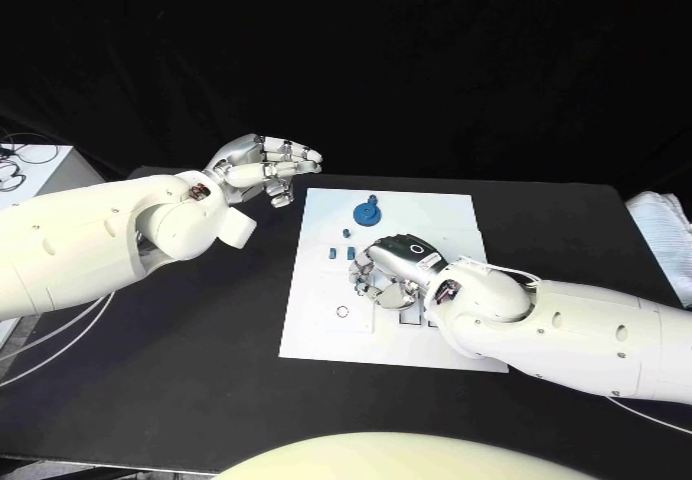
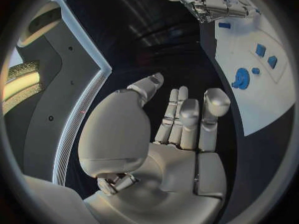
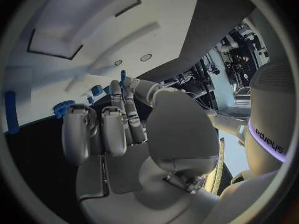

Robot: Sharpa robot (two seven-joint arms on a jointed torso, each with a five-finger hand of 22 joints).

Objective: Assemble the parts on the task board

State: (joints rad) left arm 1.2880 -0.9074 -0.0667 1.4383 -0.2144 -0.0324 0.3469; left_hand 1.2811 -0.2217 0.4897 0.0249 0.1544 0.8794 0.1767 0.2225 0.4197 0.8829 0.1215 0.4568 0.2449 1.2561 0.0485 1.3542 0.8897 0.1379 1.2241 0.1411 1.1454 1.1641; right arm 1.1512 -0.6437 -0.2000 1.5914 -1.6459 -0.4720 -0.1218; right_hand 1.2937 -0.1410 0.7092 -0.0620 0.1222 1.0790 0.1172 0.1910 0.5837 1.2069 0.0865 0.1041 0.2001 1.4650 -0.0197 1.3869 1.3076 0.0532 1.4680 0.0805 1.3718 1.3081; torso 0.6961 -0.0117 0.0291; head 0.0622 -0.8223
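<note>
Black bench [image 1: 173, 370] under everything; white cables [image 1: 43, 345] trailing at its left edge; pale folded cloth [image 1: 666, 235] at right edge.

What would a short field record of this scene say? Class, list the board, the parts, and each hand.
board: white plate in the middle of the black table
gear: blue, round, near the board's far edge
small parts: blue pieces between the gear and the right hand
left hand: raised off the board's far left corner, fingers apart, holds nothing
right hand: low over the board's middle, fingers pointing down; whether it holds a part cannot be told
</note>
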